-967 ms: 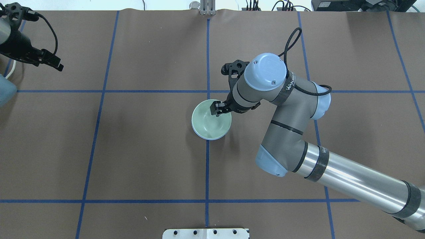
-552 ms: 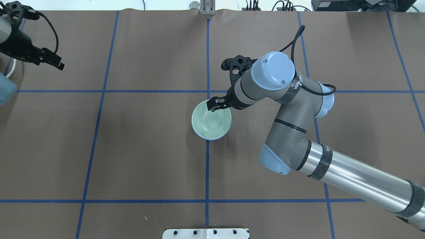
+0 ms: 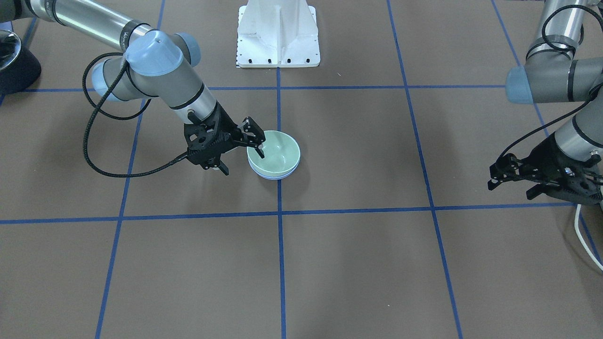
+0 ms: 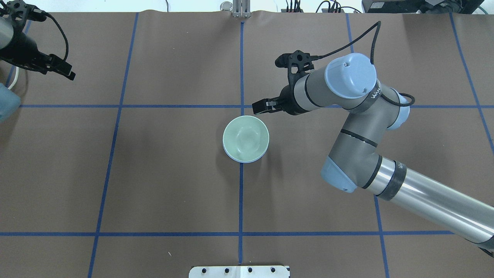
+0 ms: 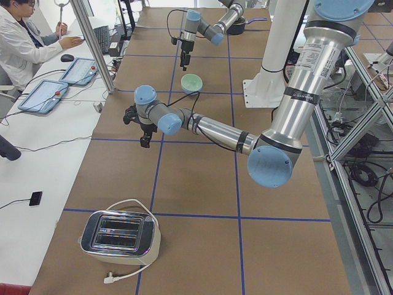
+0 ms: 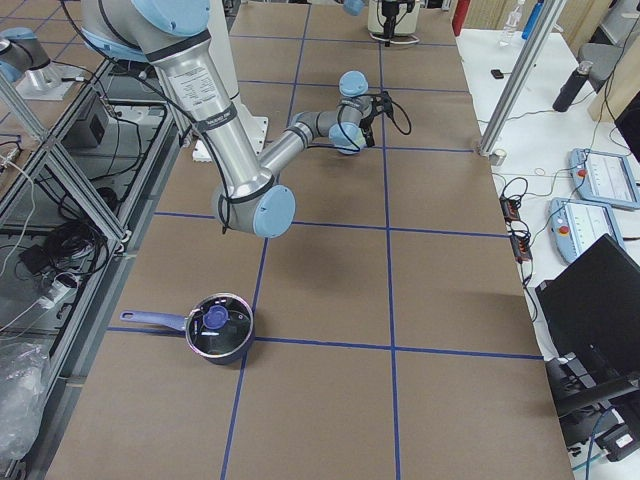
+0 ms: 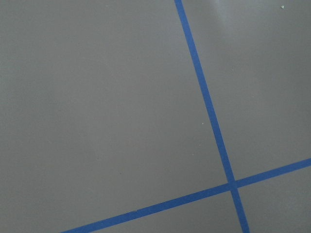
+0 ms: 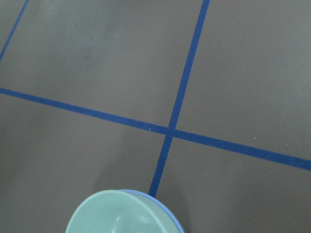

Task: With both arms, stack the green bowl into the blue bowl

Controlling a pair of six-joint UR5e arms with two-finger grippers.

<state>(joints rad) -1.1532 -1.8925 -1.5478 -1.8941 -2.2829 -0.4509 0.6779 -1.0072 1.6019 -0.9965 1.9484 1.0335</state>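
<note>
At the middle of the table (image 4: 154, 173), two bowls sit nested.
The green bowl (image 4: 246, 138) sits inside the blue bowl (image 3: 273, 176), of which only a thin rim shows, on one of the blue tape lines (image 4: 240, 200). Just beyond the bowls' far right rim hangs the right tool (image 3: 243, 164), spread wide and holding nothing. Well apart at the far left, the left tool (image 3: 511, 188) is also spread and empty.

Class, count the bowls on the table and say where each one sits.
2: the green bowl sits nested inside the blue bowl, whose rim alone shows beneath it.
</note>
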